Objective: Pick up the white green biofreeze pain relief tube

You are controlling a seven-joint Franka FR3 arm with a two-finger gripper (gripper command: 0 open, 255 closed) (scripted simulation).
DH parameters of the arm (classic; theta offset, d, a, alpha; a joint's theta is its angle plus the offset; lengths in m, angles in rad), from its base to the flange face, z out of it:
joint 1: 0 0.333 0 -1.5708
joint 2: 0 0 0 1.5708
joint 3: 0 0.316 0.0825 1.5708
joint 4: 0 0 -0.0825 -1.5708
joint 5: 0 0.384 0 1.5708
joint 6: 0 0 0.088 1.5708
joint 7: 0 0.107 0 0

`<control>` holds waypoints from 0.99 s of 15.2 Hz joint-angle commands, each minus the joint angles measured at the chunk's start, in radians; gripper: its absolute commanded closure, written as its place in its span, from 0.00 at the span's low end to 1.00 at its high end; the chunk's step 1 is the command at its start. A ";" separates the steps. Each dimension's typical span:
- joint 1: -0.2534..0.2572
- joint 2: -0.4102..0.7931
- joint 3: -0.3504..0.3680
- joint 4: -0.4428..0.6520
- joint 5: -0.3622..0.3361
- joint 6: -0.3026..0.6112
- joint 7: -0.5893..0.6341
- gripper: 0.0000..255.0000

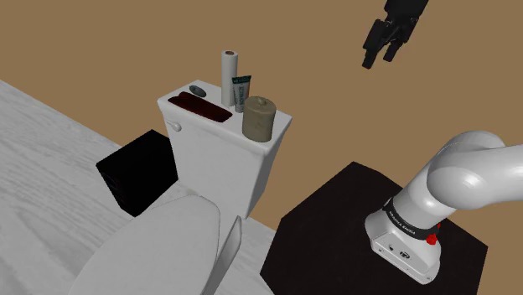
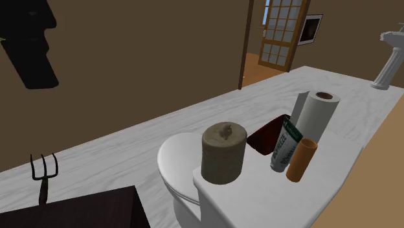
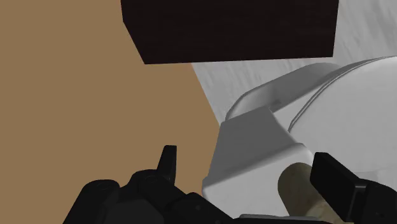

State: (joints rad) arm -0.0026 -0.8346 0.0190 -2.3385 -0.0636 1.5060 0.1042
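Note:
The white and green tube stands upright on the toilet tank lid, between a white paper roll and a tan round canister. From the second exterior view the tube leans beside an orange cylinder, in front of the roll. My gripper hangs open high in the air, well to the shoulder view's right of the tank and far from the tube. In the wrist view the gripper stands open off to the side of the tank, with the canister near one finger.
A dark red tray and a small grey object lie on the lid's other end. A dark box sits beside the toilet. The toilet seat lid lies in front. The dark stand carries the arm.

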 commanded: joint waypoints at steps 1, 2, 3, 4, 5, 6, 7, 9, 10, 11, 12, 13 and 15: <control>0.000 0.000 0.000 0.000 0.000 0.000 0.000 0.00; 0.007 0.037 -0.013 0.011 -0.008 0.024 -0.032 0.00; 0.015 0.074 -0.025 0.023 -0.015 0.047 -0.063 0.00; 0.023 0.112 -0.037 0.037 -0.021 0.069 -0.095 0.00; 0.031 0.150 -0.049 0.052 -0.026 0.090 -0.126 0.00; 0.039 0.189 -0.059 0.069 -0.030 0.110 -0.157 0.00; 0.047 0.228 -0.069 0.086 -0.033 0.128 -0.188 0.00; 0.062 0.306 -0.087 0.126 -0.036 0.163 -0.250 0.00; 0.069 0.346 -0.095 0.148 -0.036 0.179 -0.281 0.00; 0.077 0.386 -0.102 0.171 -0.035 0.193 -0.312 0.00; 0.084 0.425 -0.109 0.195 -0.034 0.206 -0.343 0.00; 0.091 0.465 -0.115 0.220 -0.032 0.218 -0.373 0.00; 0.105 0.545 -0.124 0.274 -0.026 0.238 -0.434 0.00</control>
State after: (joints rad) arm 0.0948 -0.3307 -0.1000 -2.0907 -0.0919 1.7327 -0.2969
